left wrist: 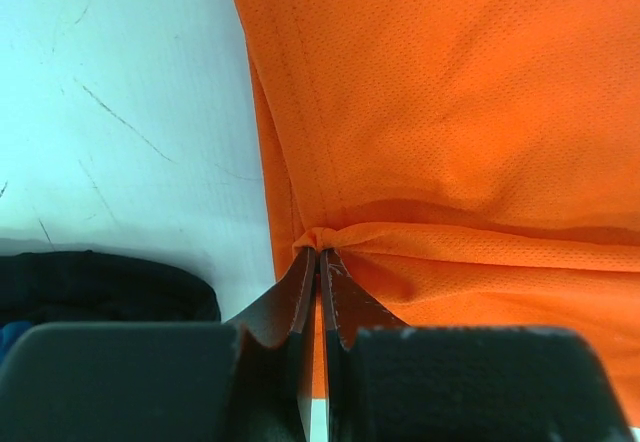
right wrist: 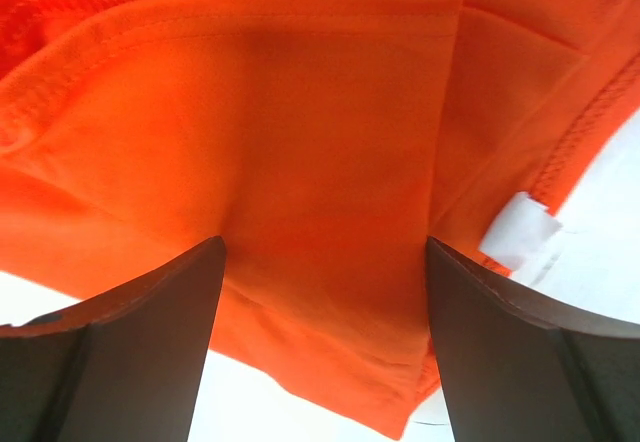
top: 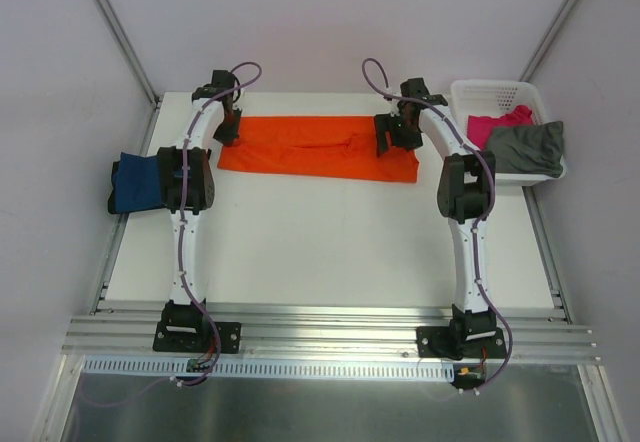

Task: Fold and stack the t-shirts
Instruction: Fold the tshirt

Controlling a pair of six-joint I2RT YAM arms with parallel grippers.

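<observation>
- The left pincer [left wrist: 320, 254] is found clenched on a bunched pinch of the orange t-shirt [left wrist: 450, 112] at its left edge. The fingers are pressed almost together, with cloth gathered at their tips.
- The right pincer [right wrist: 325, 252] is found released, its fingers spread wide over the right part of the same garment. Whether the tips touch the cloth cannot be told.
- A white label [right wrist: 520, 227] is noted at the cloth's edge, just beside the right-hand finger.
- The orange t-shirt is laid out as a long flat band across the far part of the table [top: 320, 252], reaching from one pincer to the other.
- The navy t-shirt [top: 132, 182] is located at the table's left edge, partly covered by the left arm.
- The pink t-shirt [top: 497, 122] and the grey-olive t-shirt [top: 530, 147] are contained in the white basket [top: 480, 90] at the far right corner. The grey-olive one is draped over the near rim.
</observation>
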